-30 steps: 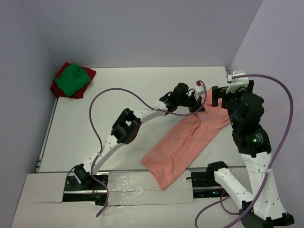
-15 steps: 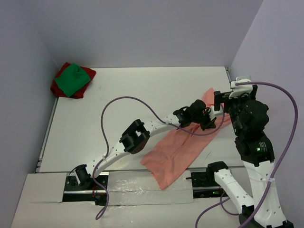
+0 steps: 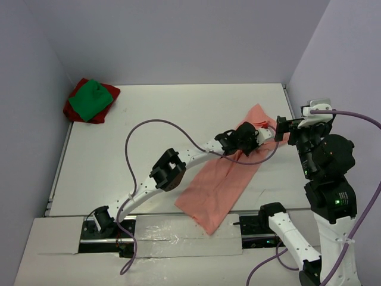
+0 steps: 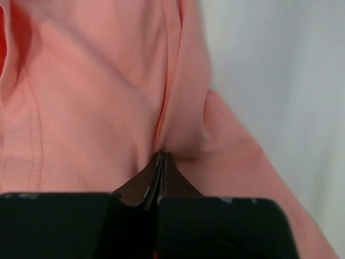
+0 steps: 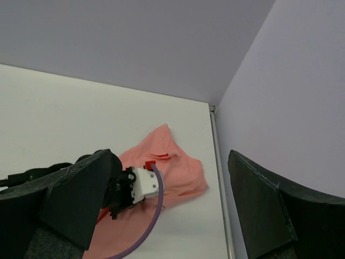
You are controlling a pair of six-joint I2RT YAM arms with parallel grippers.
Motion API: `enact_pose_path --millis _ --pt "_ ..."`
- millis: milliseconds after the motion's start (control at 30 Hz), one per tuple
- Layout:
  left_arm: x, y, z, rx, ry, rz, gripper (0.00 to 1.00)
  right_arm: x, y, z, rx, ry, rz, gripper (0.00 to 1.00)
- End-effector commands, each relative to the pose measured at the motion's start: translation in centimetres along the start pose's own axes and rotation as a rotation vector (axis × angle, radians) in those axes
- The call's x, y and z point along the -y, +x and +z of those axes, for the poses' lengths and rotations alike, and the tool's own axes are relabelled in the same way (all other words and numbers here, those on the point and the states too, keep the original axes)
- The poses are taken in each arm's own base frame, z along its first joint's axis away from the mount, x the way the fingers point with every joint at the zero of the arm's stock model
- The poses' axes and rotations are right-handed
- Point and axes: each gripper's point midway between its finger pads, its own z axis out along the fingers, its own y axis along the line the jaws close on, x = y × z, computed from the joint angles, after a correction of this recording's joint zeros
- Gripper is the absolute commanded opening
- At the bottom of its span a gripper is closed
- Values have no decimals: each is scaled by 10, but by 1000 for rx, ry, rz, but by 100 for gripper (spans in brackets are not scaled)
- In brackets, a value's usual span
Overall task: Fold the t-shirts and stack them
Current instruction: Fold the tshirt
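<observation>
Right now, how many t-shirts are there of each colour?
salmon-pink t-shirt: 1
green t-shirt: 1
dark red t-shirt: 1
Total: 3

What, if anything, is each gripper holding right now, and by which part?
The left gripper is shut on a raised fold of the salmon-pink t-shirt, near its far end. The right gripper is open, holding nothing.
</observation>
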Motion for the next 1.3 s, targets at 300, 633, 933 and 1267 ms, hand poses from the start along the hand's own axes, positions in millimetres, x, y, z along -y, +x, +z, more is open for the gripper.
enact_pose_path --millis 300,633,933,1267 --pt "-161 70 -52 -130 -210 -468 0 -4 -34 -14 77 -59 62 95" --pt "-272 69 -116 -34 -383 -604 0 -9 -35 -22 88 -90 73 95" --pt "-234 68 -98 -44 -253 -595 0 -12 -29 -19 85 -100 73 95" --pt "-190 51 -74 -36 -175 -531 0 -10 -25 -24 81 -89 58 95"
